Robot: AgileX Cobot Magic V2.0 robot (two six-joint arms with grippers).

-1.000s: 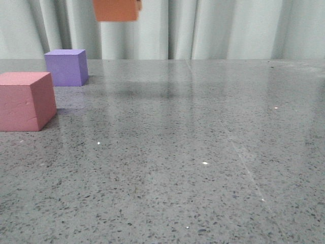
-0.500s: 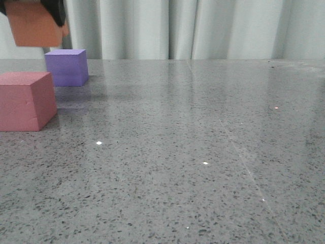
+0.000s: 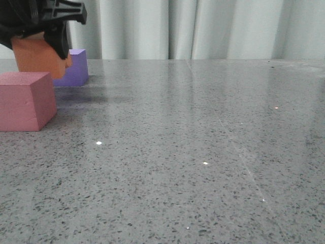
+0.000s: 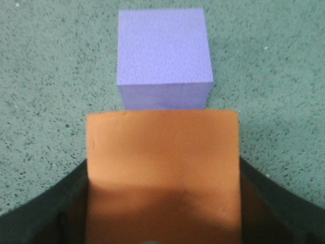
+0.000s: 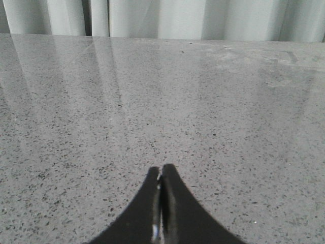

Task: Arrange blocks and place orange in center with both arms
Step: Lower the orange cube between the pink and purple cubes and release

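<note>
**Orange cube held above the gap between pink and purple**

The left arm's black gripper (image 3: 43,30) clamps the orange foam cube (image 3: 39,57) between its jaws and holds it clear of the speckled grey stone table (image 3: 193,152). In the front view the orange cube hangs between the pink-red foam cube (image 3: 25,101) nearer the camera and the purple foam cube (image 4: 163,53) behind it. The left wrist view shows the purple cube just beyond the orange one's far edge, their faces roughly square.

To seat it well, I judge the arm should descend straight, keep the faces parallel to the purple cube, and let go only once the base rests flat.

The right arm's black gripper (image 5: 160,203) hovers over bare table, fingertips pressed together, empty.
</note>
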